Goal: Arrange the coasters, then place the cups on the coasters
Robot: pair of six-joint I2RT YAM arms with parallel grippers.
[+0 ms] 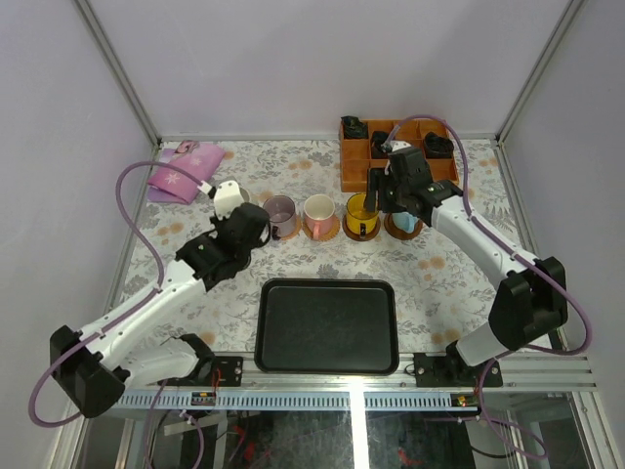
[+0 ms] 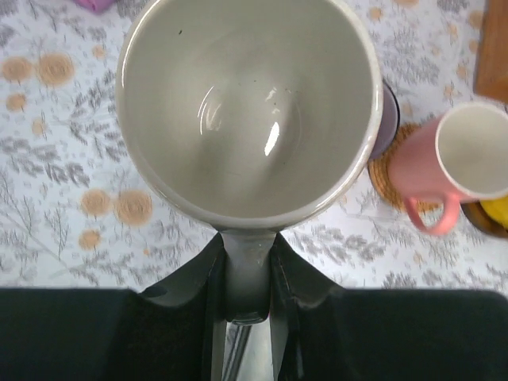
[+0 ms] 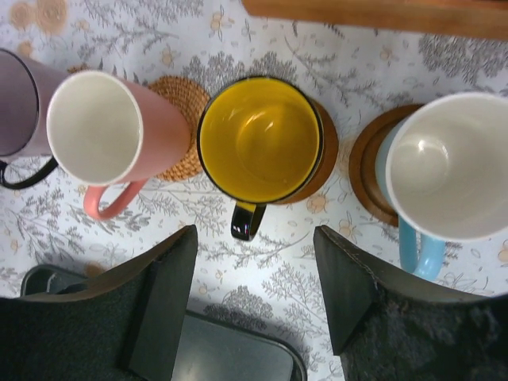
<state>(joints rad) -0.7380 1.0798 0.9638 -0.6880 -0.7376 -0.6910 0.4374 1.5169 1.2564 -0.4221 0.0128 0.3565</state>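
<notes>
The left jaws are clamped on the handle of the cream-white cup [image 2: 246, 111], which is held just left of the mauve cup [image 1: 279, 213]. The right jaws stand apart and empty, with the yellow cup's [image 3: 258, 139] handle pointing into their gap. Yellow, pink cup [image 3: 103, 131] and blue cup [image 3: 448, 167] sit on coasters [image 3: 186, 99] on the tabletop [image 3: 357, 71].

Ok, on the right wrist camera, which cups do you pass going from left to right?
mauve cup → pink cup → yellow cup → light blue cup
</notes>
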